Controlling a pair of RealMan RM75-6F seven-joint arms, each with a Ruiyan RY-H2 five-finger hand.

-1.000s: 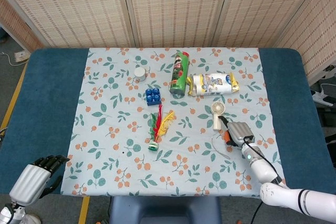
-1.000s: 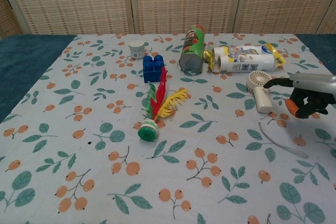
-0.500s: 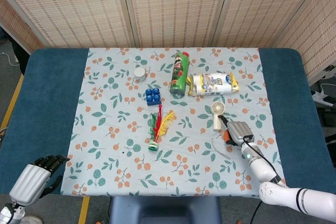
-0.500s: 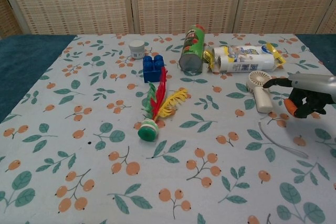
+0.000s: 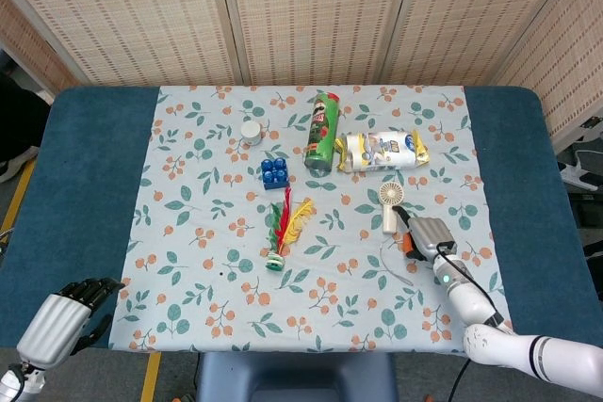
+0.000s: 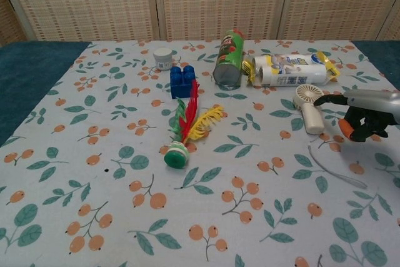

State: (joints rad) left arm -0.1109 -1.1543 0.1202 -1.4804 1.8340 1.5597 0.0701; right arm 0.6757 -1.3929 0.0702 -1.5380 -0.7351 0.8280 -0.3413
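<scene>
Trouble could come if the right hand (image 6: 365,114), fingers curled round something orange just beside the handheld fan (image 6: 309,109), nudges it.

Staged test room, not a home. A table (image 5: 80,185) padded in blue carries a leaf-and-berry print cloth (image 5: 188,233), boxed in behind by woven rattan screen panels (image 5: 311,7). Unrelated household oddments lie spread across the cloth; a wall socket (image 5: 38,99) sits at floor level.
</scene>
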